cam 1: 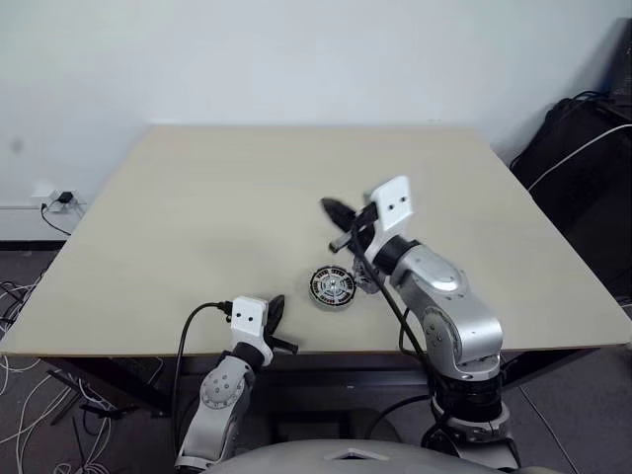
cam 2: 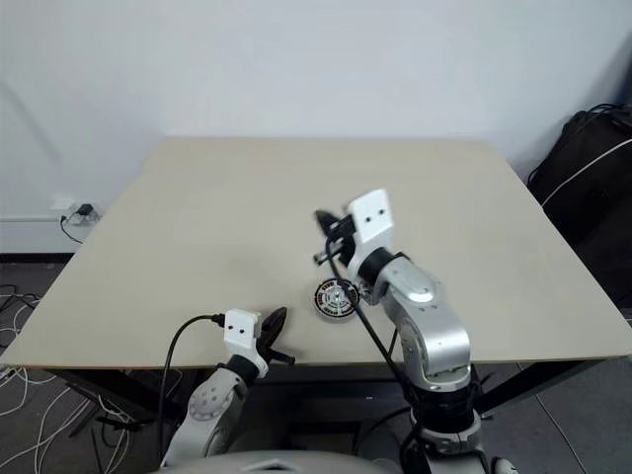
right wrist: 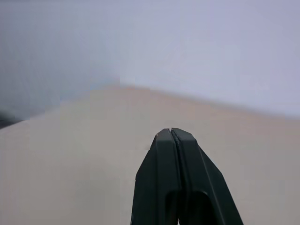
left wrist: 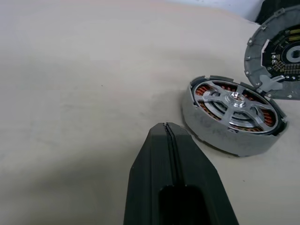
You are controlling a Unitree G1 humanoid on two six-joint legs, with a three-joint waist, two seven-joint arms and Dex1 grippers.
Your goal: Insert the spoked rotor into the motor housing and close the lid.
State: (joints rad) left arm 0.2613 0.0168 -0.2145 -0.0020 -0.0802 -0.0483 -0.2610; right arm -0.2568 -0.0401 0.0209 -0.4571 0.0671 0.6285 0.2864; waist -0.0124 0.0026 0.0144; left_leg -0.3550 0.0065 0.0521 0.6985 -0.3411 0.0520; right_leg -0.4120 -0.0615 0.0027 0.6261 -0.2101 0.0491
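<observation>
Spoked rotor (left wrist: 236,104) is sitting down inside the motor housing (left wrist: 220,133), so if you look at your left wrist view you'll see the silver spokes and hub with the copper windings peeking through the gaps between them. That housing is on the beige table (cam 1: 197,217), near the front edge and roughly in the middle between your two arms. The lid (left wrist: 276,58) isn't flat on it; it's tilted up on edge, touching the far side of the housing, with its dark inner face turned toward the rotor. Your left gripper (left wrist: 165,127) is low at the table's front edge, just beside the housing but not touching it, fingers pressed fully together with nothing between them. Your right gripper (cam 1: 336,209) is up in the air above the table, beyond the housing and clearly apart from it, pointing out across the tabletop toward the wall. Its fingers (right wrist: 187,187) are also squeezed tight with only a thin seam showing, and it's got nothing in it. Black bag (cam 1: 583,138) sits off the table's far right corner.
</observation>
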